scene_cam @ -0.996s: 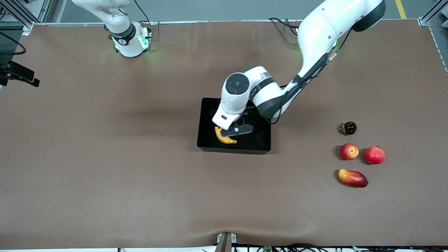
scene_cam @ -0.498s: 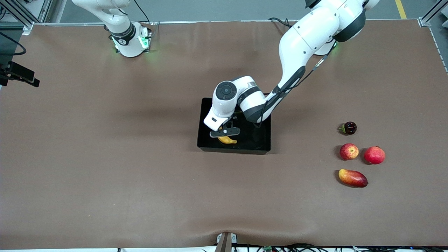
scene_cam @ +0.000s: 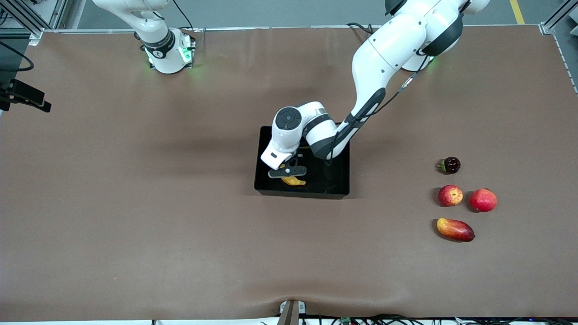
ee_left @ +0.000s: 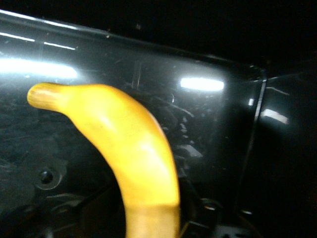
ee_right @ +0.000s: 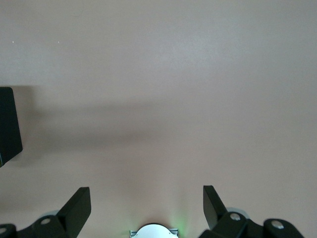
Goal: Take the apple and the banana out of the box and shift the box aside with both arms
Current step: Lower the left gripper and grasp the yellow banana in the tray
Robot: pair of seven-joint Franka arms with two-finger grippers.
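Note:
The yellow banana (scene_cam: 294,181) lies inside the black box (scene_cam: 336,189) at mid-table. My left gripper (scene_cam: 287,173) is down in the box on the banana. In the left wrist view the banana (ee_left: 129,144) runs between the dark fingers, and my left gripper (ee_left: 148,218) is still closing on it. The red-yellow apple (scene_cam: 450,195) sits on the table toward the left arm's end. My right gripper (ee_right: 146,203) hangs open over bare table with nothing between its fingers. It shows at the left edge of the front view, and the right arm waits.
Beside the apple are a red pomegranate (scene_cam: 483,200), a red-orange mango (scene_cam: 455,229) nearer the front camera, and a small dark fruit (scene_cam: 450,164) farther from it. A corner of the box (ee_right: 7,124) shows in the right wrist view.
My left arm has shifted slightly toward the right arm's end and come down onto the banana, and its fingers are closing on it. The banana and the box have not moved.

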